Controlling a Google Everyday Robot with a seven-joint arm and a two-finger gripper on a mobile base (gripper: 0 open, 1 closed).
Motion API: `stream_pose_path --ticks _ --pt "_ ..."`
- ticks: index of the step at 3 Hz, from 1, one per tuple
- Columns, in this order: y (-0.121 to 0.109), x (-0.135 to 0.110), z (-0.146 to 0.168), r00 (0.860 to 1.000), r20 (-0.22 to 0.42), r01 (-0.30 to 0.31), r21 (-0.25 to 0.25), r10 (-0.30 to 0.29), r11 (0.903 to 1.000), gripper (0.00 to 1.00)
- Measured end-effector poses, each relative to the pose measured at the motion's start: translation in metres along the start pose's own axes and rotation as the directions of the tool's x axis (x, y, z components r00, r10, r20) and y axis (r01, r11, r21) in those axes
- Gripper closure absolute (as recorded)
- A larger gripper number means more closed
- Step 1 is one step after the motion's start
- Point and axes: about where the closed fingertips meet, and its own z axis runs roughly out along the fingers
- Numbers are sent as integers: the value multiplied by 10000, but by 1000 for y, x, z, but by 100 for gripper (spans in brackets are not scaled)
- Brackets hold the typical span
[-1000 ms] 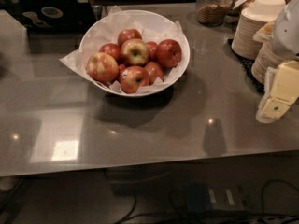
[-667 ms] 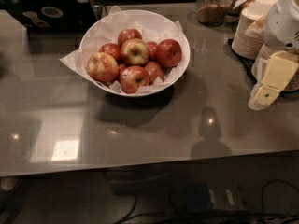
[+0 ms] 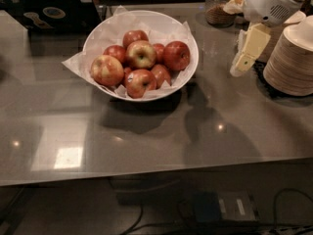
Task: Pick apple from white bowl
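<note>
The white bowl [image 3: 152, 15], lined with crinkled white paper, stands at the back middle of the grey table. It holds several red apples. The apple [image 3: 141, 54] with a pale yellow-green patch around its stem lies on top at the centre of the pile. A darker red apple [image 3: 177, 55] lies to its right and a red-yellow one [image 3: 106, 70] to its left. My gripper [image 3: 238, 67] hangs from the white arm at the upper right. It points down and left, above the table, just right of the bowl's rim and apart from it.
A tall stack of cream disposable bowls [image 3: 293, 58] stands right of the gripper. A glass jar [image 3: 217, 6] stands behind it. A dark laptop [image 3: 49, 11] lies at the back left. The table's front edge [image 3: 146, 176] runs across the bottom, with cables beneath.
My gripper has moved left and away from the table's front, from the right edge of view to just beside the bowl's right rim. Bowl and apples have not moved.
</note>
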Motion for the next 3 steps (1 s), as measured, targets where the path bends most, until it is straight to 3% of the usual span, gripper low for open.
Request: stream_pose_path --ticks 1,2,3 --pt "0 0 0 10000 0 0 0 0 10000 0" --pt "-1 -19 12 9970 772 47 161 -59 9999 0" --pt "2 -63 20 9825 1665 820 182 -838 9965 0"
